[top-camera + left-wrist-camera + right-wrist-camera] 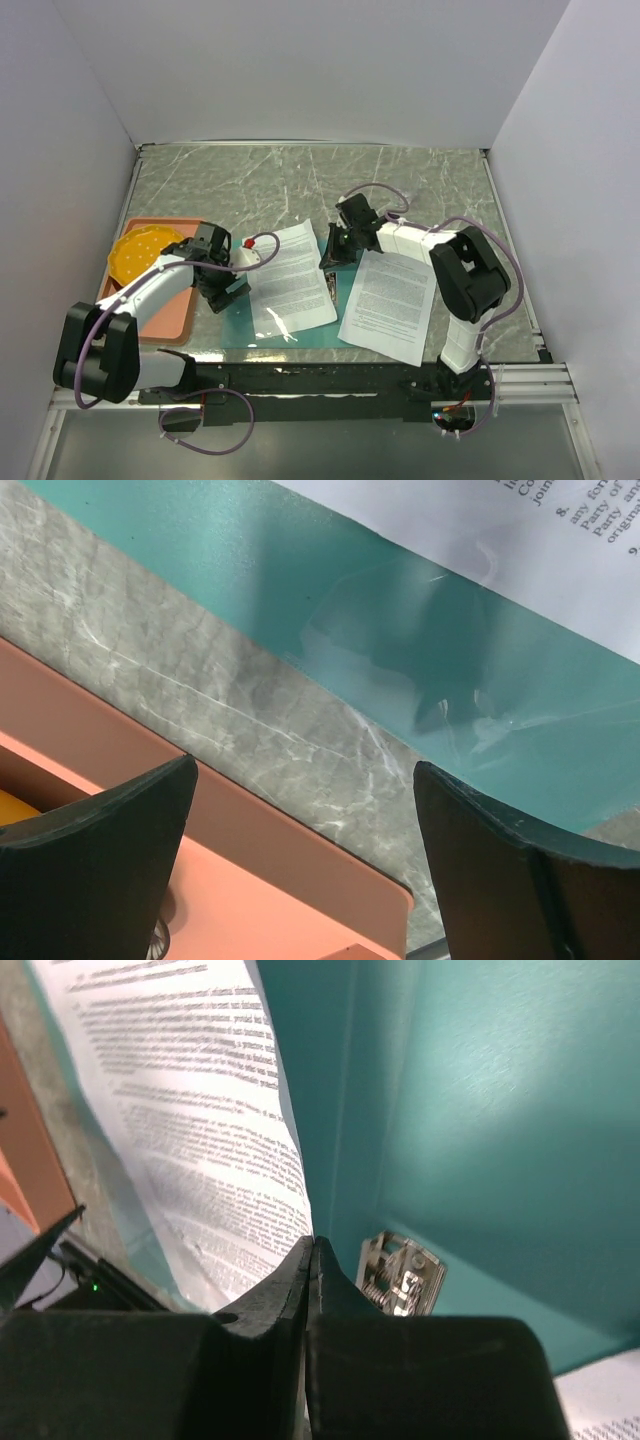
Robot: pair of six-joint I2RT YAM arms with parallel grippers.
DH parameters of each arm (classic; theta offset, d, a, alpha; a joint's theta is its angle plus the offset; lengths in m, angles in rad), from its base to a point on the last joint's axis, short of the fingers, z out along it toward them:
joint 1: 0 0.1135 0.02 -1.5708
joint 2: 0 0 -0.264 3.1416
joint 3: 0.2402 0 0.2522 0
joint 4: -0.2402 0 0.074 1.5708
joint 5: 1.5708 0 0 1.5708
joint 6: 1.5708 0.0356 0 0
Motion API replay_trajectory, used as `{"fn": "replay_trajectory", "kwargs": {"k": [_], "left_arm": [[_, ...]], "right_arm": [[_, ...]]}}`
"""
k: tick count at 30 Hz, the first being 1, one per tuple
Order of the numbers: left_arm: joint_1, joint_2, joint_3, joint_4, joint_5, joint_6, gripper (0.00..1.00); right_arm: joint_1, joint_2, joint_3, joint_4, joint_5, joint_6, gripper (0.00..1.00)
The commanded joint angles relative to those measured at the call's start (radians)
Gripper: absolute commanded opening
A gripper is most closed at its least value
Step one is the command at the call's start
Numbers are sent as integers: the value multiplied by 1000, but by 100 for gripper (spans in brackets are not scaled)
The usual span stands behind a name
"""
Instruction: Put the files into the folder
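The teal folder lies open on the table. One printed sheet lies on its left half, and a second sheet lies over its right half and sticks out past the front edge. My right gripper is shut on the left sheet's edge near the spine and lifts it, next to the metal clip. My left gripper is open and empty. In the left wrist view it hovers over bare table between the folder's left edge and the tray.
A salmon-orange tray holding a yellow plate sits at the left, close to my left gripper; its rim also shows in the left wrist view. White walls enclose the marble table on three sides.
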Motion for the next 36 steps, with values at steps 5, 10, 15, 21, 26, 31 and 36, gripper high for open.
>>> {"fn": "replay_trajectory", "kwargs": {"k": [5, 10, 15, 21, 26, 31, 36], "left_arm": [[-4, -43, -27, 22, 31, 15, 97], [-4, -43, -31, 31, 31, 17, 97], [-5, -34, -22, 31, 31, 12, 96], [-5, -43, -34, 31, 25, 31, 96], [-5, -67, -51, 19, 20, 50, 96], [-5, -104, -79, 10, 2, 69, 97], [-5, -107, -76, 7, 5, 61, 96]], "right_arm": [[40, 27, 62, -60, -18, -45, 28], [42, 26, 77, -97, -58, -162, 43], [40, 61, 114, -105, -103, -196, 26], [42, 67, 110, -4, -184, -165, 0], [38, 35, 85, 42, -98, -79, 0], [25, -25, 42, 44, 23, 37, 0], [26, -63, 12, -2, 121, 105, 0]]}}
